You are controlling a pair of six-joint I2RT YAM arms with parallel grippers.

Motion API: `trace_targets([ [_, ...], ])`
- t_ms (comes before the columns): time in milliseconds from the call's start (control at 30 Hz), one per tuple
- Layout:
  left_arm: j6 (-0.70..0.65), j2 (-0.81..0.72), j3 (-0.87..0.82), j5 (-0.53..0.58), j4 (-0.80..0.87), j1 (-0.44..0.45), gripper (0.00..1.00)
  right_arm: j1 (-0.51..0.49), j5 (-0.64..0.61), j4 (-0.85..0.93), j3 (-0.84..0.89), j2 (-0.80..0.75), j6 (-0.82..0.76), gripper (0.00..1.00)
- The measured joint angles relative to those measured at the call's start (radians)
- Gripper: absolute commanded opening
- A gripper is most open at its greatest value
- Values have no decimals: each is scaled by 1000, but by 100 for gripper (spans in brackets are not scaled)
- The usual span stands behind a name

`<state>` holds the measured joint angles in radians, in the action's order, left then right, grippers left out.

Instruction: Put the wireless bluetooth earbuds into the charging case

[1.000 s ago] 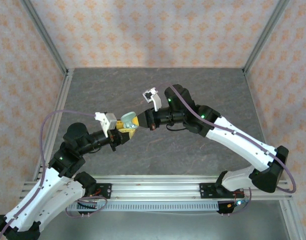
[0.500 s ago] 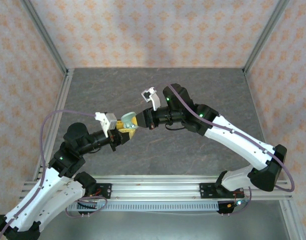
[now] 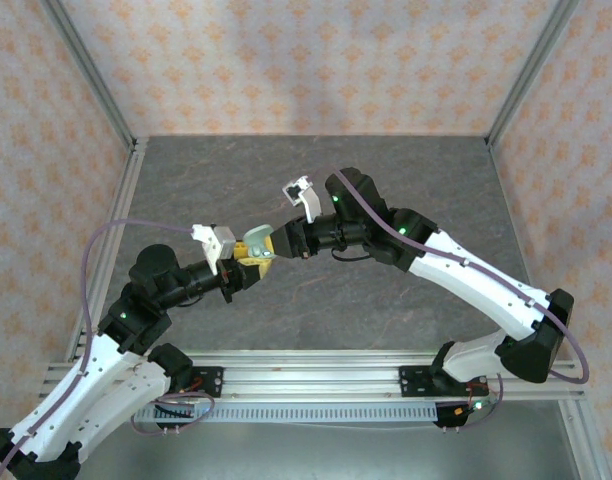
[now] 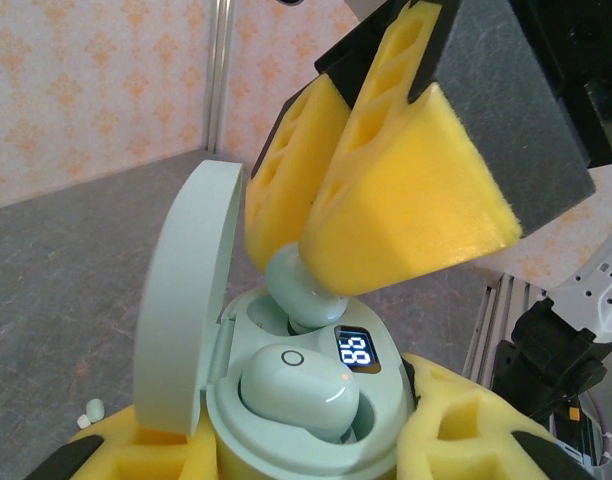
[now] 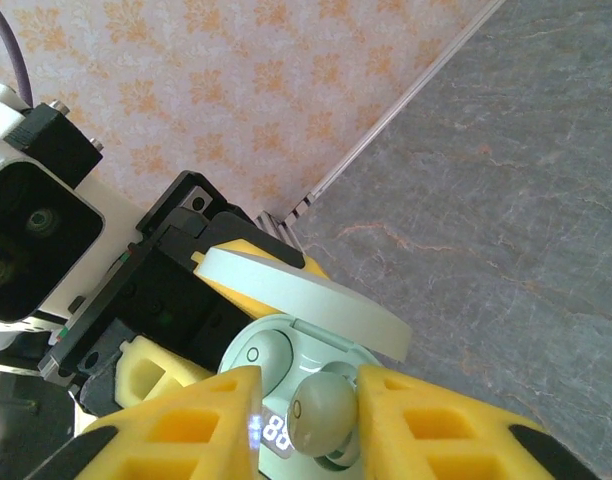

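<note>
The mint charging case [image 4: 316,440] stands with its lid [image 4: 191,300] open, clamped between the yellow foam pads of my left gripper [image 4: 306,450]. One pale-mint earbud [image 4: 298,388] lies seated in the near slot beside the lit "88" display. A second earbud [image 4: 301,292] stands loose between the opened yellow foam fingers of my right gripper [image 5: 311,405], its lower end in the mouth of the far slot. In the right wrist view the released earbud [image 5: 321,412] sits over the case [image 5: 326,345], next to the seated one [image 5: 258,355]. From above, both grippers meet at the case [image 3: 256,250].
The grey stone-patterned table [image 3: 386,190] lies below, with patterned walls and metal frame posts around it. Small whitish bits [image 4: 93,408] lie on the table to the left of the case. An aluminium rail [image 3: 316,375] runs along the near edge.
My right gripper has opened around the earbud. The left gripper and the case have barely moved.
</note>
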<state>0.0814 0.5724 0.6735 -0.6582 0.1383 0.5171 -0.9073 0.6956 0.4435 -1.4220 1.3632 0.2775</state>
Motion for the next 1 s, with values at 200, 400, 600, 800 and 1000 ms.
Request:
trace_targets([
  [200, 0, 0, 0, 0, 4, 0, 0, 0, -8, 17, -7, 0, -3, 36],
  [400, 0, 0, 3, 0, 3, 0, 0, 0, -53, 57, -18, -3, -3, 43],
  [600, 0, 0, 5, 0, 2, 0, 0, 0, -104, 77, -18, -32, 0, 44],
  [800, 0, 2, 8, 0, 2, 0, 0, 20, -113, 67, -18, -87, 39, 46],
  [1000, -3, 24, 35, -3, 1, 0, 0, 99, -112, -13, -18, -111, 143, 51],
])
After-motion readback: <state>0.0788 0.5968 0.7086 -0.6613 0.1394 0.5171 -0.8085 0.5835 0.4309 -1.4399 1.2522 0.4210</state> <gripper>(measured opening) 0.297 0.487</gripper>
